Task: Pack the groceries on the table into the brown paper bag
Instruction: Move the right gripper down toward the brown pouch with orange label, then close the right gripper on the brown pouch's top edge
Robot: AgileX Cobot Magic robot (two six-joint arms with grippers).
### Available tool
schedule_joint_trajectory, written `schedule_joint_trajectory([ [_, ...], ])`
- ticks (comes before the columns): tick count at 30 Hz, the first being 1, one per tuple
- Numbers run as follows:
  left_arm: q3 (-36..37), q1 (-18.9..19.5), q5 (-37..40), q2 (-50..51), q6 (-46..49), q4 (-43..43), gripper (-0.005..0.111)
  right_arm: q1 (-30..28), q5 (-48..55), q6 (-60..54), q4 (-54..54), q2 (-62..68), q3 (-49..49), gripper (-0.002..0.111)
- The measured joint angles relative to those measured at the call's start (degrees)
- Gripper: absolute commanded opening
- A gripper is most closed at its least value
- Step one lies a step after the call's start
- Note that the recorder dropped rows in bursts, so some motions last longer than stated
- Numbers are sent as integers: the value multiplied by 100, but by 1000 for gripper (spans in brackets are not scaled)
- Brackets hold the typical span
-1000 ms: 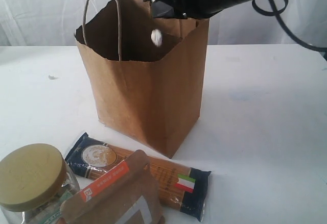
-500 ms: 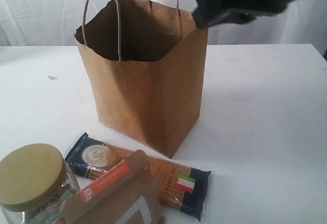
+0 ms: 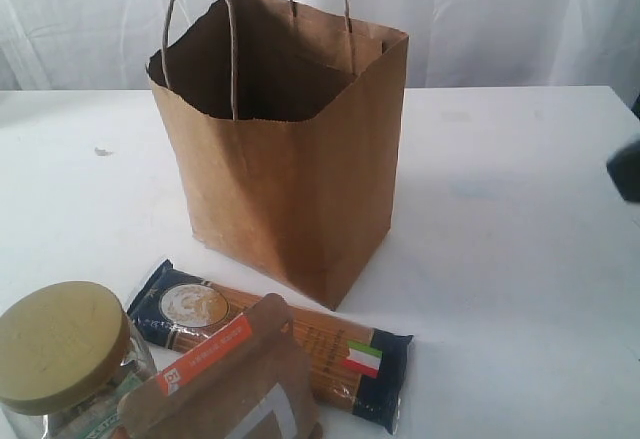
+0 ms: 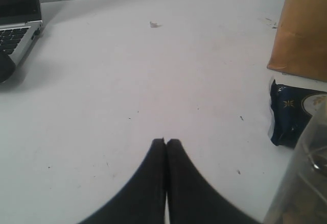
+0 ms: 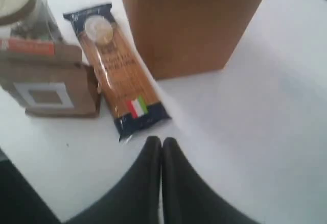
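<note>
Exterior view shows the brown paper bag (image 3: 290, 189) standing upright near the middle of the white table (image 3: 500, 209), mouth open and both loop handles raised; its inside is in shadow, so I cannot tell what it holds. On the near side of the bag the spaghetti pack (image 3: 290, 344) lies flat, close to the bag's base. The orange-labelled brown pouch (image 3: 235, 389) overlaps the pack, and the gold-lidded glass jar (image 3: 60, 344) stands just beside the pouch.

Left wrist view has the left gripper (image 4: 165, 142) with its two fingers pressed together, nothing between them, above bare table. A laptop (image 4: 15, 25) sits at the table's edge and a white scrap (image 4: 154, 24) lies well apart from the bag.

Right wrist view has the right gripper (image 5: 161, 141) likewise closed up tight and empty, poised over the table near the flag end of the spaghetti pack
</note>
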Motion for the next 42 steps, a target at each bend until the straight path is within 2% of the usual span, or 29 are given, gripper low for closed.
schedule_joint_trajectory([
  [8, 0, 0, 0, 0, 0, 0, 0, 0, 212, -112, -63, 306, 1134, 0],
  [13, 0, 0, 0, 0, 0, 0, 0, 118, 202, -202, -116, 1021, 1353, 0],
  [19, 0, 0, 0, 0, 0, 0, 0, 783, 189, -628, -579, 2125, 1353, 0],
  [24, 0, 0, 0, 0, 0, 0, 0, 1700, 0, -1442, -793, 2741, 1338, 0],
  [29, 0, 0, 0, 0, 0, 0, 0, 2398, -1043, -1638, -793, 2821, 1024, 0],
  [32, 0, 0, 0, 0, 0, 0, 0, 2593, -1689, -1648, -779, 2821, 788, 2],
  [35, 0, 0, 0, 0, 0, 0, 0, 2640, -2250, -1766, -769, 2821, 681, 15],
  [36, 0, 0, 0, 0, 0, 0, 0, 2640, -2355, -1887, -769, 2821, 678, 30],
  [37, 0, 0, 0, 0, 0, 0, 0, 2640, -2456, -2355, -769, 2893, 667, 38],
  [38, 0, 0, 0, 0, 0, 0, 0, 2651, -2456, -2571, -769, 2942, 667, 58],
  [39, 0, 0, 0, 0, 0, 0, 0, 2709, -2445, -3039, -769, 3078, 667, 65],
  [40, 0, 0, 0, 0, 0, 0, 0, 2754, -2445, -3220, -769, 3128, 667, 78],
  [42, 0, 0, 0, 0, 0, 0, 0, 2942, -2617, -3511, -769, 3197, 667, 83],
])
